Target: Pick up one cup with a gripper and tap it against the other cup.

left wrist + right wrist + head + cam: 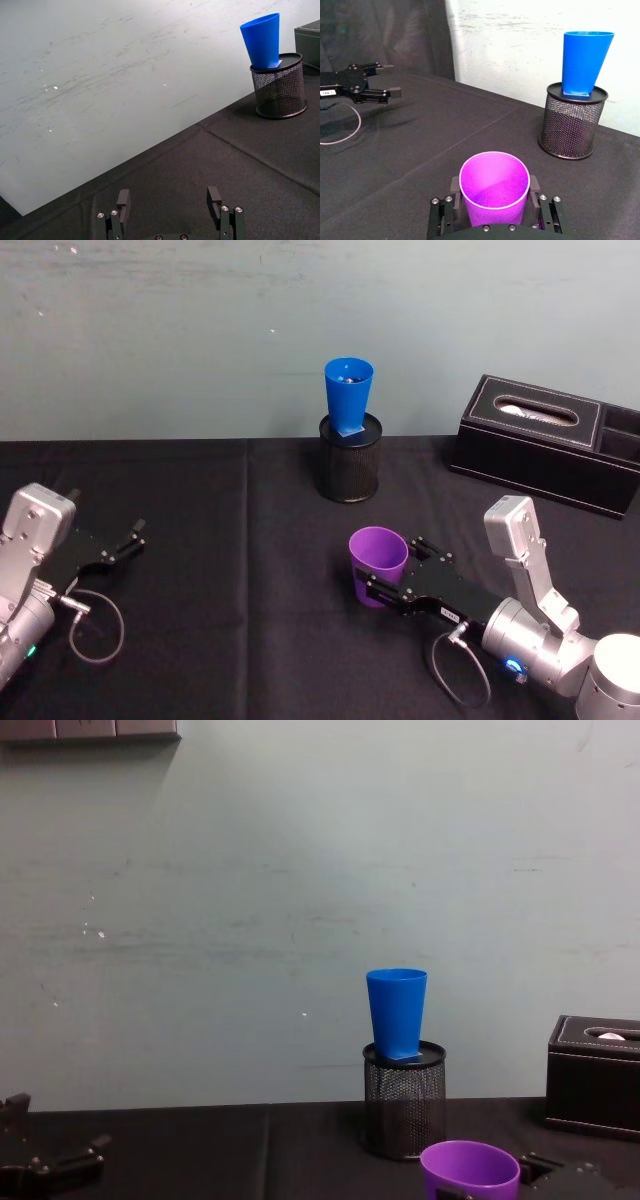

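Black cloth covers the table (230, 540), with a pale wall behind. My right gripper (388, 570), near right of centre, has its fingers closing on either side of the purple cup (377, 562). The cup is mouth up, its inside bare; I cannot tell whether its base touches the cloth. Far centre: the blue cup (347, 392) stands mouth up with its base set on the black mesh pen holder (349, 465). Far right: a black tissue box (545, 440), white tissue in its slot. My left gripper (135, 538) sits near left, fingers spread, holding nothing.
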Action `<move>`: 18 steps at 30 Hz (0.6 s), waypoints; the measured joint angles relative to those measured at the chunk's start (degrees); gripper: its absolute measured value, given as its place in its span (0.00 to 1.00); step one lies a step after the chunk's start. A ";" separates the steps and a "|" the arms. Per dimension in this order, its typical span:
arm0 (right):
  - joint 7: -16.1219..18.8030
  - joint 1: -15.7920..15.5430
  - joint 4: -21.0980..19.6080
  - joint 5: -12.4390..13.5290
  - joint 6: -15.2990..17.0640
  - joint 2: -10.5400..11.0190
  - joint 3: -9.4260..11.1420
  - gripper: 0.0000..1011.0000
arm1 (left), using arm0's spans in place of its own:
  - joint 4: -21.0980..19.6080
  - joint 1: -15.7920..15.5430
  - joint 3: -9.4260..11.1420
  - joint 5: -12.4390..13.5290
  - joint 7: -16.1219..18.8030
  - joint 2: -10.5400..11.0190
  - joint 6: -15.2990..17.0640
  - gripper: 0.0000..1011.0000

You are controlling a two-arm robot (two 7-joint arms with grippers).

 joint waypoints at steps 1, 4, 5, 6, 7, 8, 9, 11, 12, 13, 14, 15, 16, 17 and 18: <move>0.00 0.00 0.00 0.00 0.00 0.00 0.00 0.77 | 0.00 0.00 0.00 0.00 0.00 0.00 0.00 0.99; 0.00 0.00 0.00 0.00 0.00 0.00 0.00 0.75 | 0.00 0.00 0.00 0.00 0.00 0.00 0.00 0.99; 0.00 0.00 0.00 0.00 0.00 0.00 0.00 0.74 | 0.00 0.00 0.00 0.00 0.00 0.00 0.00 0.99; 0.00 0.00 0.00 0.00 0.00 0.00 0.00 0.74 | 0.00 0.00 0.00 0.00 0.00 0.00 0.00 0.99; 0.00 0.00 0.00 0.00 0.00 0.00 0.00 0.73 | 0.00 0.00 0.00 0.00 0.00 0.00 0.00 0.99; 0.00 0.00 0.00 0.00 0.00 0.00 0.00 0.73 | 0.00 0.00 0.00 0.00 0.00 0.00 0.00 0.99; 0.00 0.00 0.00 0.00 0.00 0.00 0.00 0.73 | 0.00 0.00 0.00 0.00 0.00 0.00 0.00 0.99; 0.00 0.00 0.00 0.00 -0.01 0.00 0.00 0.72 | 0.00 0.00 0.00 0.00 0.00 0.00 0.00 0.99; 0.00 0.00 0.00 0.00 -0.01 0.00 0.00 0.72 | 0.00 0.00 0.00 0.00 0.00 0.00 0.00 0.99; 0.00 0.00 0.00 0.00 0.00 0.00 0.00 0.72 | 0.00 0.00 0.00 0.00 0.00 0.00 0.00 0.99; 0.00 0.00 0.00 0.00 -0.01 0.00 0.00 0.71 | 0.00 0.00 0.00 0.00 0.00 0.00 0.00 0.99; 0.02 0.00 -0.07 0.09 0.16 0.00 0.05 0.71 | 0.00 0.00 0.00 0.00 0.00 0.00 0.00 0.99; 0.11 0.05 -0.40 0.50 0.77 0.02 0.25 0.71 | 0.00 0.00 0.00 0.00 0.00 0.00 0.00 0.99; 0.21 0.14 -0.63 0.78 1.13 0.05 0.39 0.71 | 0.00 0.00 0.00 0.00 0.00 0.00 0.00 0.99; 0.35 0.27 -0.87 1.06 1.55 0.11 0.53 0.71 | 0.00 0.00 0.00 0.00 0.00 0.00 0.00 0.99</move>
